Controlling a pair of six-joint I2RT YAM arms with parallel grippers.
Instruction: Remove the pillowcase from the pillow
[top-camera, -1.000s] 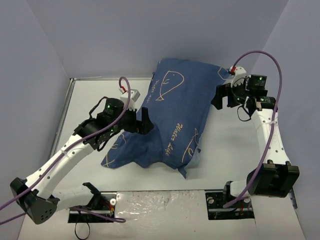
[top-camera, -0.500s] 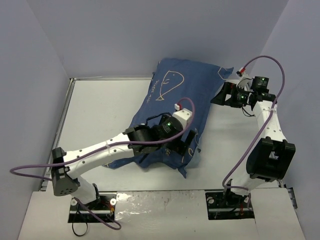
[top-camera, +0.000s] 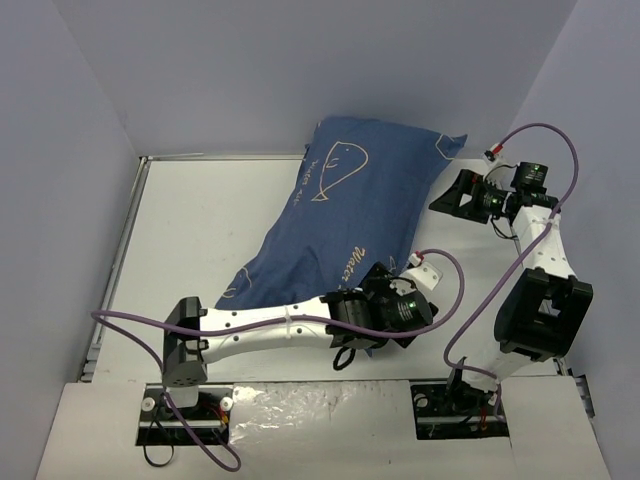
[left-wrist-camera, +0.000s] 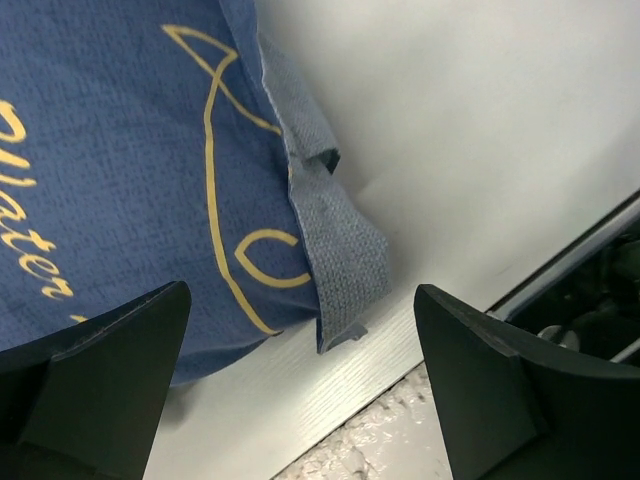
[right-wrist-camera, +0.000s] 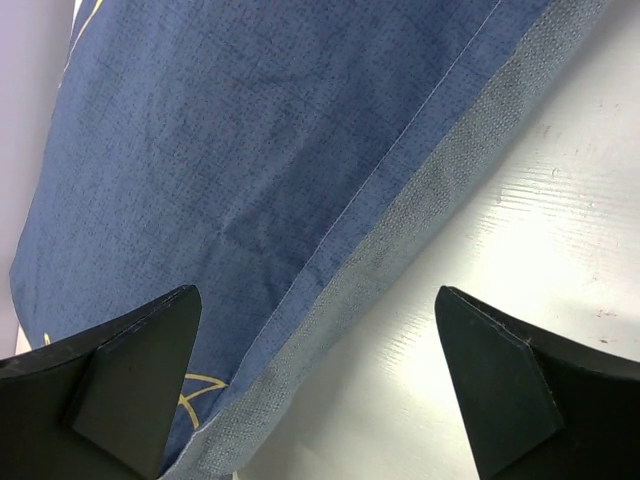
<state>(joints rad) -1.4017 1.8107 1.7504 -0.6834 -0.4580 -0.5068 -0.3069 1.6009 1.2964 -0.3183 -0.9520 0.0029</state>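
The pillowcase (top-camera: 340, 205) lies diagonally on the table, dark blue whale face up, and looks filled. The white pillow is hidden inside it. My left gripper (top-camera: 362, 335) is open and empty over the pillowcase's near right corner, by the table's front edge. In the left wrist view (left-wrist-camera: 300, 335) the dark fabric (left-wrist-camera: 120, 150) and a paler grey-blue flap (left-wrist-camera: 340, 235) lie between the fingers. My right gripper (top-camera: 450, 197) is open and empty beside the cover's far right edge. The right wrist view (right-wrist-camera: 318, 310) shows that edge's paler seam (right-wrist-camera: 400, 230) on the table.
The white table (top-camera: 200, 230) has a metal rail (top-camera: 125, 250) along its left side. A foil-covered strip (top-camera: 320, 400) runs along the front edge, also in the left wrist view (left-wrist-camera: 400, 440). Pale grey walls close in the back and both sides.
My left arm swung from the pillowcase's left side across its front to the near right corner. My right gripper came down a little and turned. The cover's near left part now lies flatter.
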